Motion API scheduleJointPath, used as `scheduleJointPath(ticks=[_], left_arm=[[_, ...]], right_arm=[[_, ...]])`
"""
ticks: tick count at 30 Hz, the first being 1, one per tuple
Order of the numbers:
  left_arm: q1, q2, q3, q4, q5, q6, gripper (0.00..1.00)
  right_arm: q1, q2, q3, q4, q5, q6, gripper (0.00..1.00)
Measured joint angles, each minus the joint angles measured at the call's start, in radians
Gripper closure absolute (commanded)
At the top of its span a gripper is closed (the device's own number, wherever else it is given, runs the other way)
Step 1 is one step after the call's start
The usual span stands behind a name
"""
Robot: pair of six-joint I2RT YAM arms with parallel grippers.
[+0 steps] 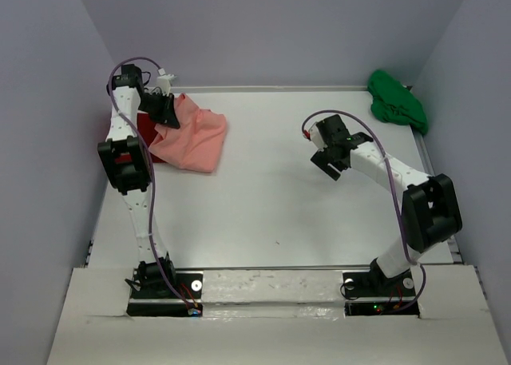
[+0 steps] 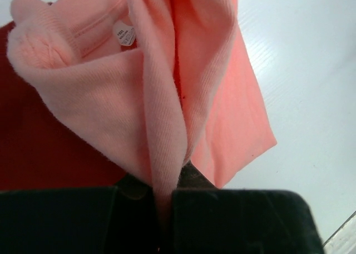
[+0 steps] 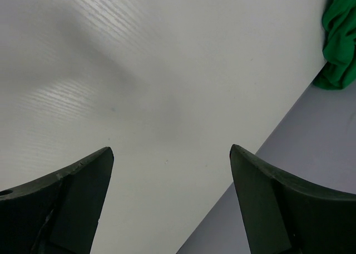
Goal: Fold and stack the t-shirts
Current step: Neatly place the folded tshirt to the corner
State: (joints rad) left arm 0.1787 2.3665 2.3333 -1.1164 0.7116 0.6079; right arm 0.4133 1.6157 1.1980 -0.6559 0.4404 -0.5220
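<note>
Left gripper (image 2: 164, 209) pinches the salmon-pink t-shirt (image 2: 100, 109), seemingly near its collar; right gripper (image 3: 171, 154) gapes empty; best drag rightward, clear of the deep red t-shirt (image 2: 33, 143).

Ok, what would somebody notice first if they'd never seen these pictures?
Probably the salmon-pink shirt, bunched at the far left of the table and pinched in the left end effector, with a deep red shirt partly under it. Next comes the bright green shirt, crumpled alone in the far right corner, while the right end effector hangs open above bare table.
</note>
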Motion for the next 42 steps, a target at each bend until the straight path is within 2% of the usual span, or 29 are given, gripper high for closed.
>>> scheduleJointPath(ticks=[13, 25, 42], left_arm=[[0.009, 0.0, 0.039, -0.003, 0.036, 0.001, 1.0], [0.078, -0.006, 0.039, -0.003, 0.012, 0.001, 1.0], [0.14, -0.126, 0.084, -0.013, -0.036, 0.001, 1.0]], right_arm=[[0.0, 0.021, 0.013, -0.019, -0.005, 0.01, 0.1], [0.008, 0.051, 0.025, -0.037, -0.007, 0.019, 0.1], [0.027, 0.103, 0.061, -0.079, -0.011, 0.03, 0.1]])
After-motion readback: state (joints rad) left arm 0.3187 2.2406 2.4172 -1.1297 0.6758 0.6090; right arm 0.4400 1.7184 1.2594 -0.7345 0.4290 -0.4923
